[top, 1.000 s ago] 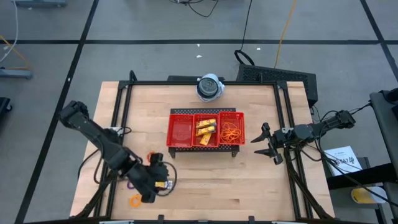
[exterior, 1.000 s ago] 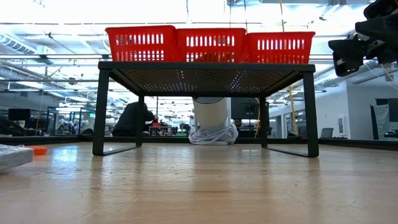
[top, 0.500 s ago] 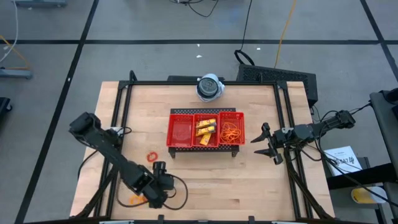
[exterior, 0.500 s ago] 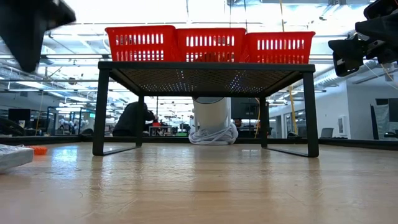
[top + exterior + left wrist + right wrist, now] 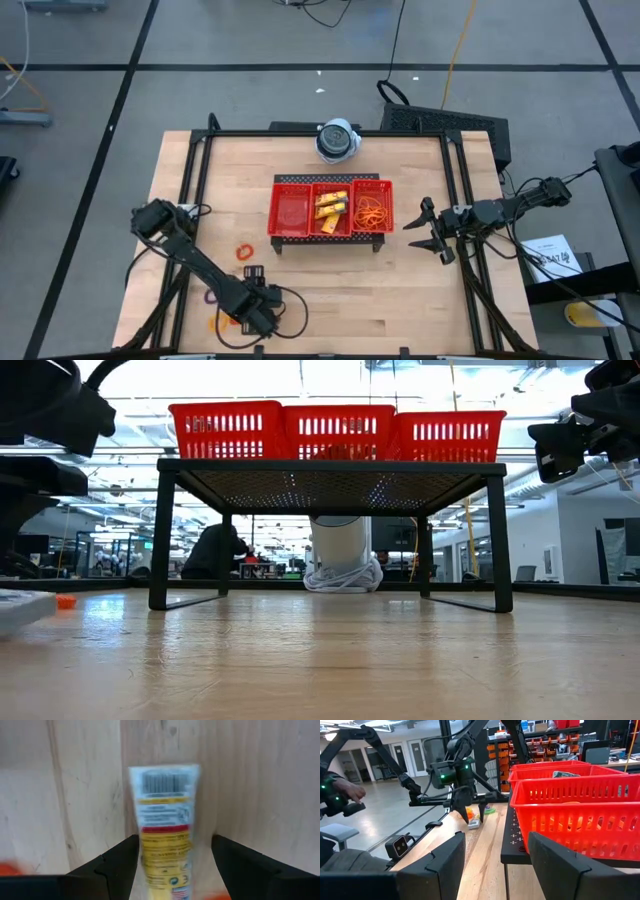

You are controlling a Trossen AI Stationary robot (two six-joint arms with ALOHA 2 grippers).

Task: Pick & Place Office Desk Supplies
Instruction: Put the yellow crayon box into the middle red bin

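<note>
A yellow labelled packet (image 5: 165, 825) lies flat on the table near its near-left corner; it also shows in the right wrist view (image 5: 474, 824). My left gripper (image 5: 175, 840) points down over it, open, with one finger on each side of the packet; I cannot tell whether either finger touches it. An orange ring (image 5: 243, 252), a purple ring (image 5: 210, 296) and another orange piece (image 5: 215, 322) lie on the table nearby. My right gripper (image 5: 420, 230) waits open and empty to the right of the red tray (image 5: 276, 232).
The red tray stands on a black stand mid-table, with yellow packets (image 5: 332, 205) in its middle compartment and orange rubber bands (image 5: 373, 210) in its right one. A round white-grey device (image 5: 338, 140) sits at the far edge. Black rails (image 5: 195, 180) run along the table's sides.
My left arm has swung its elbow toward the table's near edge, and its gripper has gone a little toward the near edge, coming over the yellow packet. The arm now shows at the left of the low view.
</note>
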